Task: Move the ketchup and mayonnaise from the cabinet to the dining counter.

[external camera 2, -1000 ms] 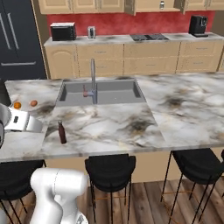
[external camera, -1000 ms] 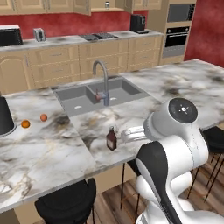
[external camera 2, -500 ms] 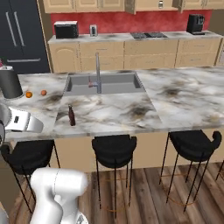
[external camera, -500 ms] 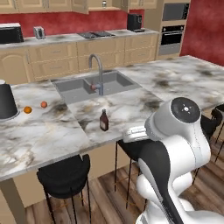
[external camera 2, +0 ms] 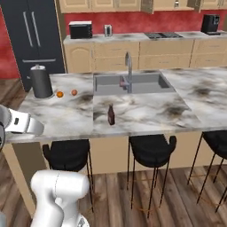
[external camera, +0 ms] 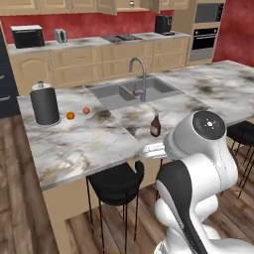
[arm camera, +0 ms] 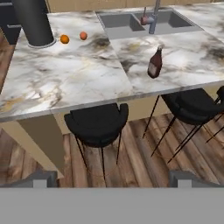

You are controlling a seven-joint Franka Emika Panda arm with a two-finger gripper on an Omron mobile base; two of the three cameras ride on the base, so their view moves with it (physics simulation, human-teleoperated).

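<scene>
Ketchup (arm camera: 155,63) standing upright on the dining surface (arm camera: 78,83), well ahead of the released, empty gripper (arm camera: 111,177); next, heading to cabinet for mayonnaise, avoiding stools (arm camera: 98,124).

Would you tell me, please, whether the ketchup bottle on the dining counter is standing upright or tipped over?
Upright. The ketchup bottle stands on its base on the dining counter, neck and cap pointing up, just in front of the sink.
</scene>
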